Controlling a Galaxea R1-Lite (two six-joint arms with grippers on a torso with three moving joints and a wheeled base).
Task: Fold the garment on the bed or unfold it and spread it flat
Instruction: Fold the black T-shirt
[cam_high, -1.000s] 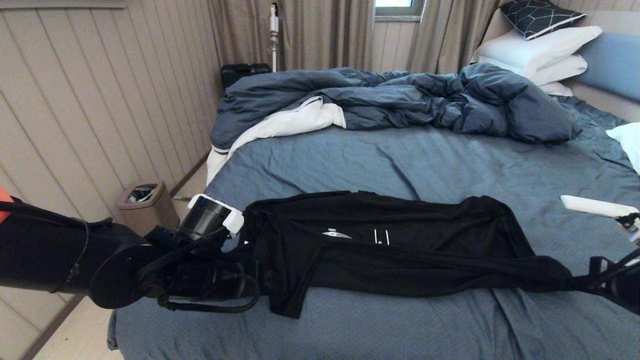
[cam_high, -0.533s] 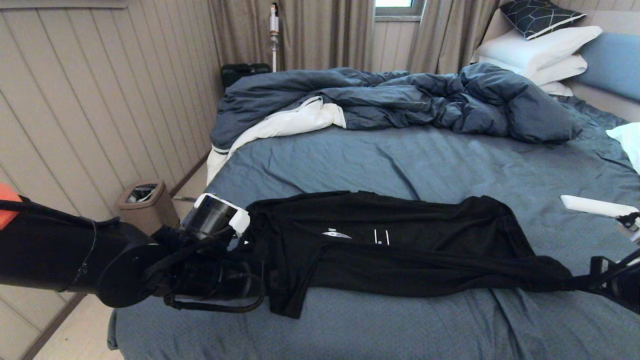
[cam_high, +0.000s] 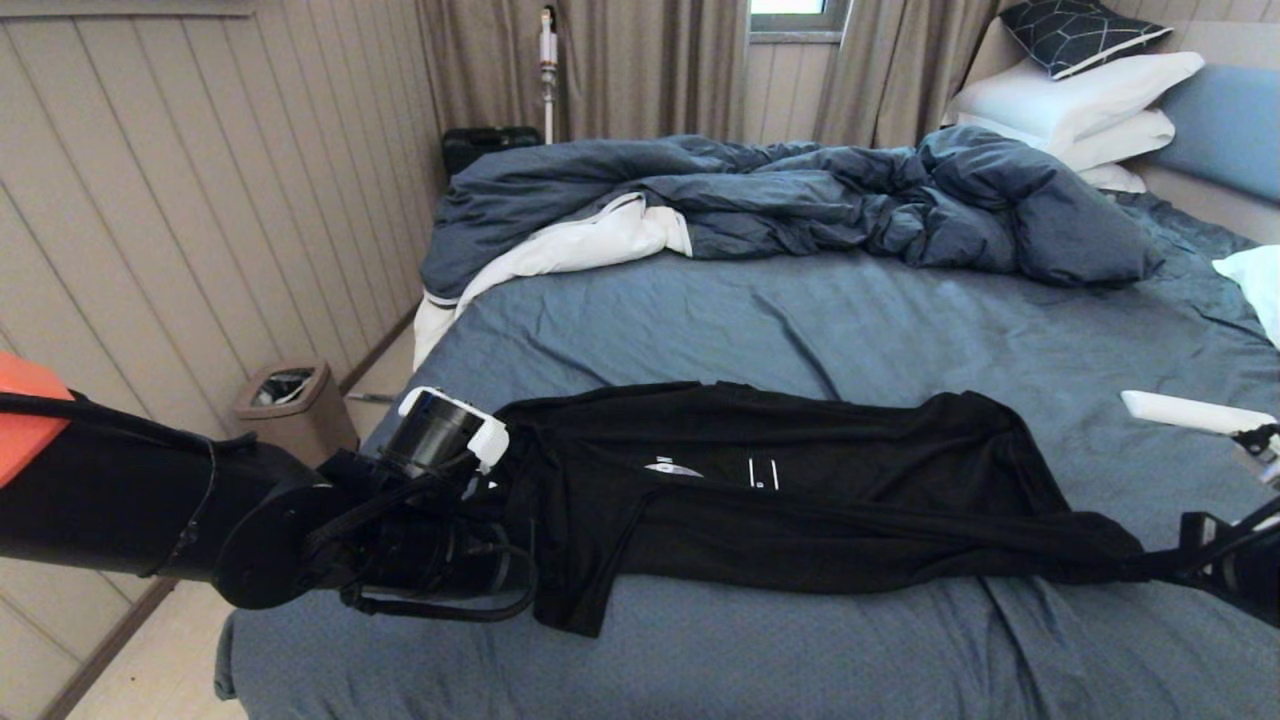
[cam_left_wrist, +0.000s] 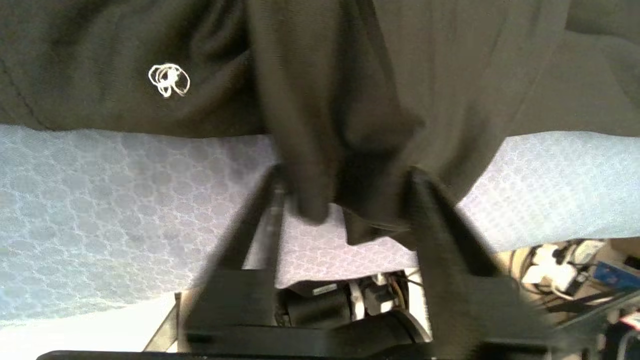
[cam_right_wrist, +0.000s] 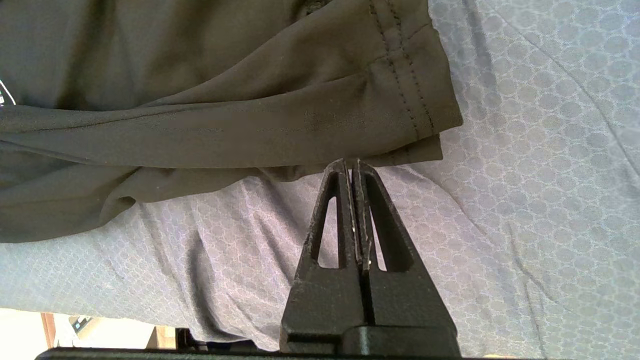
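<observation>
Rumpled blue duvet (cam_high: 800, 205) beyond black garment (cam_high: 800, 490)

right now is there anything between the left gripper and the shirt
Nothing visible. In the left wrist view the left gripper has its fingers on either side of a hanging fold of the garment, with only the bed sheet beneath. The right gripper is shut on the garment's other end.

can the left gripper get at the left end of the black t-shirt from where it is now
Probably yes. The left gripper already straddles a bunched fold at that end of the black T-shirt, its fingers on either side of the cloth above the slate-blue sheet. Nothing lies between them.
</observation>
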